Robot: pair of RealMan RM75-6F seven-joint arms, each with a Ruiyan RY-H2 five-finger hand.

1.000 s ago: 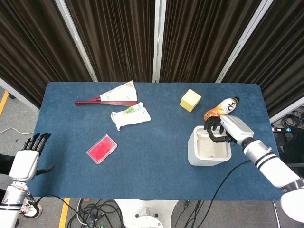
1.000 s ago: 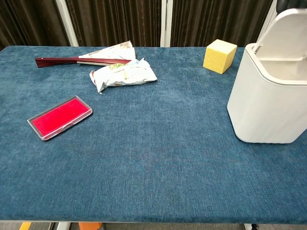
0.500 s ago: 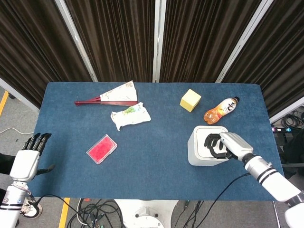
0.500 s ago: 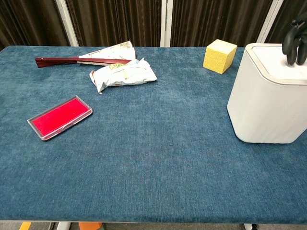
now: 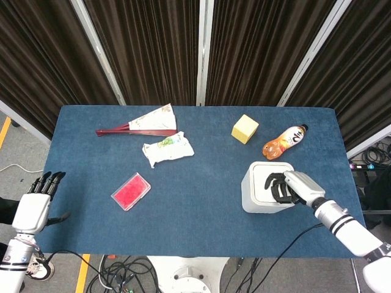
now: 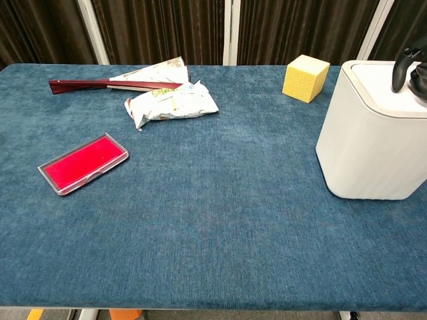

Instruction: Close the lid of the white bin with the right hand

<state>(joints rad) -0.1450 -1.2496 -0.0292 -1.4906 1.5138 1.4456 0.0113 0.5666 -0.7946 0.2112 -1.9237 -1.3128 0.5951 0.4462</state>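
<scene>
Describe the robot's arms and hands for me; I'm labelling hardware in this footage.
Both arms are white and silver tubes with dark bands at the joints. The right hand has black fingers and a white back; the left hand looks the same, with black fingers on a white palm. A black cable trails near each arm. No sleeves or readable markings show.

The right hand has black, segmented fingers set into a smooth white back shell, and its forearm is a white tube ringed by dark bands near the wrist. A thin black cable trails from beneath that arm off the near table edge. The left hand, at the near left, matches it: slim black fingers on a white casing, above a white wrist section with a dark ring.
</scene>
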